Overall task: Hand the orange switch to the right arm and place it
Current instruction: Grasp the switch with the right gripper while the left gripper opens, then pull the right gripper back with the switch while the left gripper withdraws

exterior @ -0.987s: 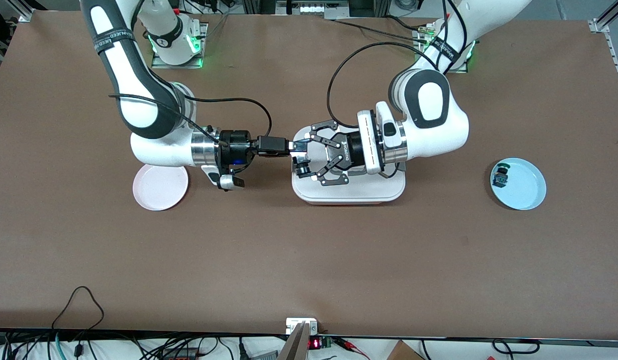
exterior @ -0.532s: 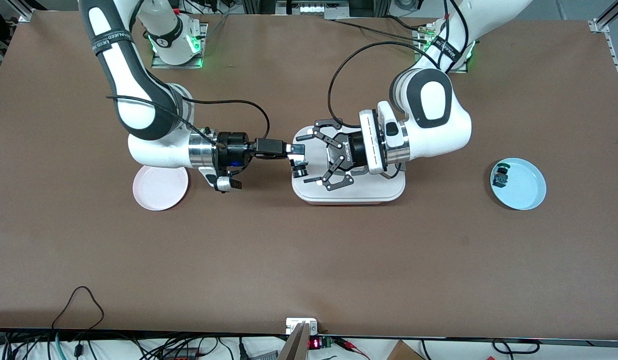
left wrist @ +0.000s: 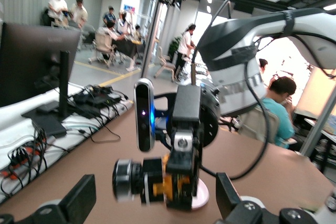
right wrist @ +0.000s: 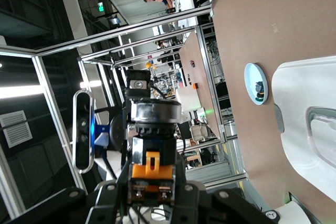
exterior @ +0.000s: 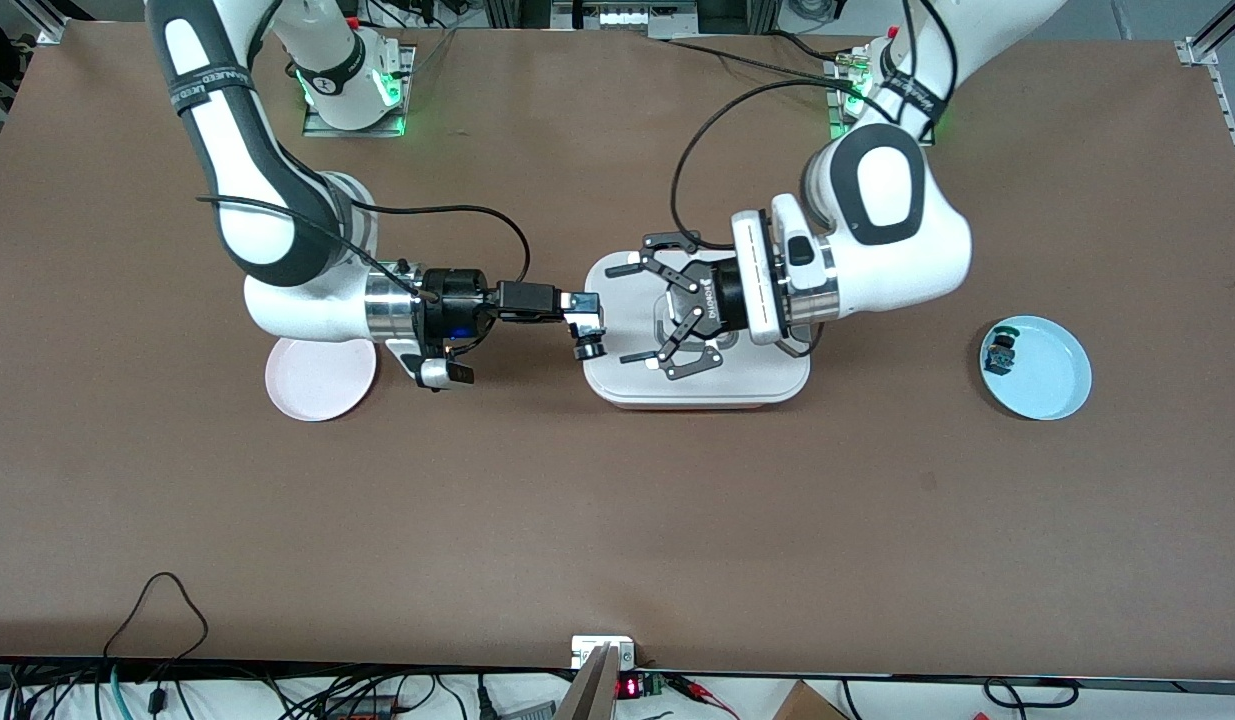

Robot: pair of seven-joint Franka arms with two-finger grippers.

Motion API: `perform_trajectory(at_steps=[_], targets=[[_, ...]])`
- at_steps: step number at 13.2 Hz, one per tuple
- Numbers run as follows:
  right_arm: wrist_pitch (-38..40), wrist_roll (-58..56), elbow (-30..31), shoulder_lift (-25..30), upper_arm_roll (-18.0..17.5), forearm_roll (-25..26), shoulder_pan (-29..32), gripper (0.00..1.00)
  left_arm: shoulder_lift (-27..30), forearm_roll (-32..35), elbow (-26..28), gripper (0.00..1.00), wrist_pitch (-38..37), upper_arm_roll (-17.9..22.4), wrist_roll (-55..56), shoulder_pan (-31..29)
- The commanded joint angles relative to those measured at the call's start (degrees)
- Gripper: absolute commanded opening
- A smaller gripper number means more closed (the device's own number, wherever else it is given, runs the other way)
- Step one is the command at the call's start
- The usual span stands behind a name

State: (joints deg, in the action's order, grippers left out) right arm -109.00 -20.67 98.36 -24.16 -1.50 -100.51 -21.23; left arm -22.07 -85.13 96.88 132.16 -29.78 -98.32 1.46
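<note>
The orange switch (exterior: 588, 343), a small black cylinder with an orange band and a silver cap, is held in the air by my right gripper (exterior: 584, 325), which is shut on it over the white tray's edge. In the right wrist view the switch (right wrist: 152, 167) sits between the gripper's (right wrist: 152, 195) fingers. My left gripper (exterior: 641, 312) is open and empty over the white tray (exterior: 697, 388), a short gap from the switch. In the left wrist view the switch (left wrist: 157, 182) hangs sideways between the left gripper's (left wrist: 155, 196) spread fingers without touching them.
A pink plate (exterior: 317, 378) lies under the right arm's wrist. A blue plate (exterior: 1047, 375) toward the left arm's end holds a small black part with a green top (exterior: 1001, 350). The blue plate (right wrist: 256, 84) and tray (right wrist: 310, 93) also show in the right wrist view.
My left gripper has opened wider and drawn back from the switch toward its own end. My right gripper has carried the switch a little toward the right arm's end.
</note>
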Motion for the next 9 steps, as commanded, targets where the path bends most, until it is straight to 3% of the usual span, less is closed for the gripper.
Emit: perform_trajectory(at_steps=[1, 4, 7, 9], targets=[[5.4, 0.5, -1.7, -0.6, -0.3, 4.3, 4.4, 0.0, 3.3, 13.2, -0.7, 1.0, -10.4, 0.2, 13.4, -6.0], [13.9, 1.2, -2.5, -0.6, -0.3, 12.1, 10.6, 0.0, 3.0, 41.3, -5.9, 1.0, -25.9, 0.2, 34.4, -11.3], [25.6, 0.8, -3.0, -0.2, -0.3, 20.4, 19.6, 0.0, 1.9, 53.0, -8.1, 1.0, -33.7, 0.5, 45.0, -11.2], [33.6, -0.2, -3.3, -0.1, -0.3, 25.9, 25.1, 0.0, -0.2, 59.1, -8.2, 1.0, -34.1, 0.4, 53.2, -11.1]])
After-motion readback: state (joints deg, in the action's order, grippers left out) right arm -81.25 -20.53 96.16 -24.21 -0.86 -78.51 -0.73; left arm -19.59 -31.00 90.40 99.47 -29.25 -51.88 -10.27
